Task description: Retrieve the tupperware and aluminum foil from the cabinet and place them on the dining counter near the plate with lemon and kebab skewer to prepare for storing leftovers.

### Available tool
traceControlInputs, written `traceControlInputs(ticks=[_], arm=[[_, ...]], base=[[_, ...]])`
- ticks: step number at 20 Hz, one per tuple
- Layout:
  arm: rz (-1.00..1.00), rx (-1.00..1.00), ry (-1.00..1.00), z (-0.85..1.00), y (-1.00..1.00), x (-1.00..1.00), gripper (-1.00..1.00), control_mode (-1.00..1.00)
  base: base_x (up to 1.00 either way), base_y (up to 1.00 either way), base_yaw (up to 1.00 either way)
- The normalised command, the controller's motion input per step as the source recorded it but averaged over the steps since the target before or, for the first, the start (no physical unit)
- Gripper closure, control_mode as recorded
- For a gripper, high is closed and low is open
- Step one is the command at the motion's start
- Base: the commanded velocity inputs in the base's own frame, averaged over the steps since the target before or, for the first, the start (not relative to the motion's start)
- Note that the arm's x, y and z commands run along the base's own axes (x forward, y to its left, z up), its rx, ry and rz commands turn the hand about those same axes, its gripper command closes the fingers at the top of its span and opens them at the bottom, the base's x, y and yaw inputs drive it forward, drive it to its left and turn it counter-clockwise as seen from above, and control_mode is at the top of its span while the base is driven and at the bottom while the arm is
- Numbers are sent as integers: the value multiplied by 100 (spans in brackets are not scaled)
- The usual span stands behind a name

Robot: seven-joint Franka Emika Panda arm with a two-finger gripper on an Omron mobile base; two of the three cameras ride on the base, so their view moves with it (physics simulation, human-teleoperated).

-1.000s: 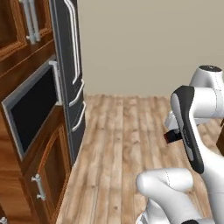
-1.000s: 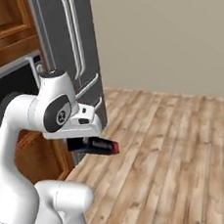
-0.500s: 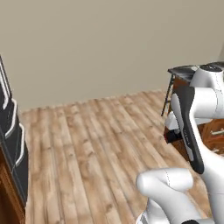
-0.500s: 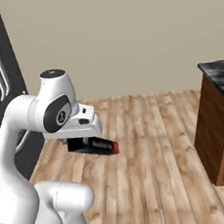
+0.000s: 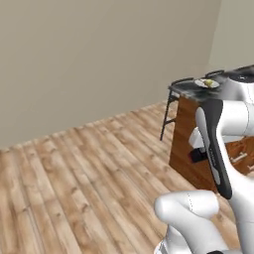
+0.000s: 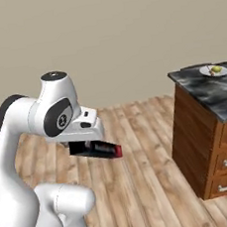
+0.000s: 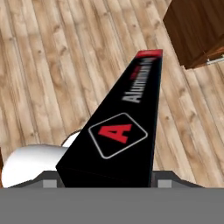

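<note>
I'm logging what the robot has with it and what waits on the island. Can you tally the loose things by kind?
Foil boxes: 1, the aluminum foil, held in the gripper
Plates: 1, the plate on the dining counter
Lemon pieces: 1, the lemon on that plate
Total: 3

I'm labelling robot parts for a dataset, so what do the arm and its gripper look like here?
The arm is glossy white, built of rounded, tubular links. Its joints are dark: a charcoal disc with a small pale mark on the side of one joint and a grey cap on top, and a long black band runs down one link in the left base view. The gripper has a boxy white body. No cables show.
</note>
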Motion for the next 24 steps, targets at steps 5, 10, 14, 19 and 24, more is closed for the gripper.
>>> traceControlInputs(ticks=[5,10,14,19,24], arm=[[0,0,0,0,0,0,100,100],[0,0,0,0,0,0,100,100],[0,0,0,0,0,0,100,100],[0,0,0,0,0,0,100,100],[0,0,0,0,0,0,100,100]], base=[[100,55,-23],[100,69,-21],[100,75,-21],[100,65,-24],[100,51,-32]])
